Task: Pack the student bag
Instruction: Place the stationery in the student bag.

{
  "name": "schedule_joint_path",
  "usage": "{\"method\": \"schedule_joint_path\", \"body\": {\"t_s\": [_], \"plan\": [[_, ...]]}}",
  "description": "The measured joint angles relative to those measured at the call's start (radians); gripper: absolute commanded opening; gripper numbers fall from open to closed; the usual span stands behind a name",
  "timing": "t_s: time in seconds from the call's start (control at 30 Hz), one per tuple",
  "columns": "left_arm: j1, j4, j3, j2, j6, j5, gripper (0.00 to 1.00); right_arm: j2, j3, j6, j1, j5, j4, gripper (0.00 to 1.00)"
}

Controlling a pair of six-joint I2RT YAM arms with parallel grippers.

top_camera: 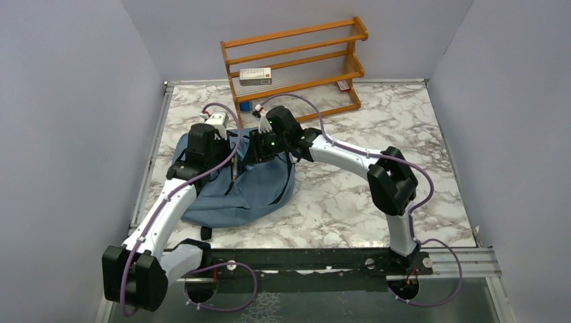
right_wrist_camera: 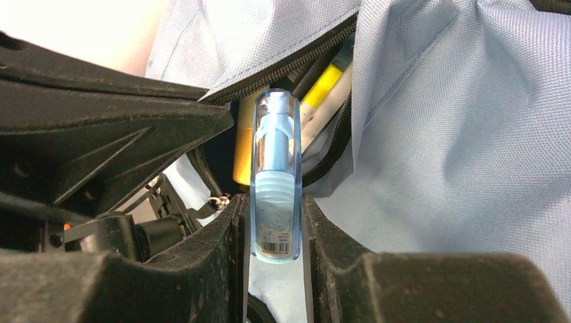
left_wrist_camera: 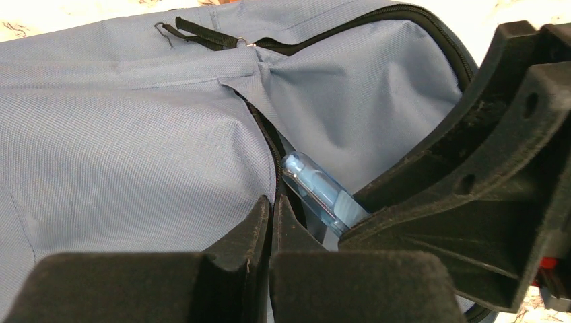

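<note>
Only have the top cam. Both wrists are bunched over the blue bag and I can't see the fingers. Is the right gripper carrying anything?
Observer: Yes. The right gripper is clamped on a clear blue tube with a barcode label, its tip at the open zipper of the student bag.
Operator: Left one?
Observer: The left gripper is shut, seemingly pinching the zipper edge beside that opening.
Operator: Anything inside the bag?
Observer: The right wrist view shows yellow items inside the opening. It's too close to tell what they are.
</note>
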Motion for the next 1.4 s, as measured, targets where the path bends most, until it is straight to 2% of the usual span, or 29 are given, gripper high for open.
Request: {"method": "schedule_joint_path", "body": {"t_s": [0.47,0.53,0.7,0.87,1.1,1.4], "plan": [[0.0,0.0,0.0,0.0,0.01,0.0,0.0,0.111,0.095,0.056,0.008,-0.039,0.001,0.06],[0.0,0.0,0.0,0.0,0.011,0.0,0.0,0.121,0.095,0.08,0.01,-0.056,0.026,0.1],[0.0,0.0,0.0,0.0,0.011,0.0,0.0,0.159,0.095,0.123,0.011,-0.082,0.083,0.3],[0.0,0.0,0.0,0.0,0.011,0.0,0.0,0.188,0.095,0.15,0.019,-0.083,0.11,0.39],[0.0,0.0,0.0,0.0,0.014,0.0,0.0,0.188,0.09,0.157,0.022,-0.079,0.163,0.46],[0.0,0.0,-0.002,0.0,0.015,0.0,0.0,0.159,0.02,0.156,0.023,-0.072,0.202,0.46]]}}
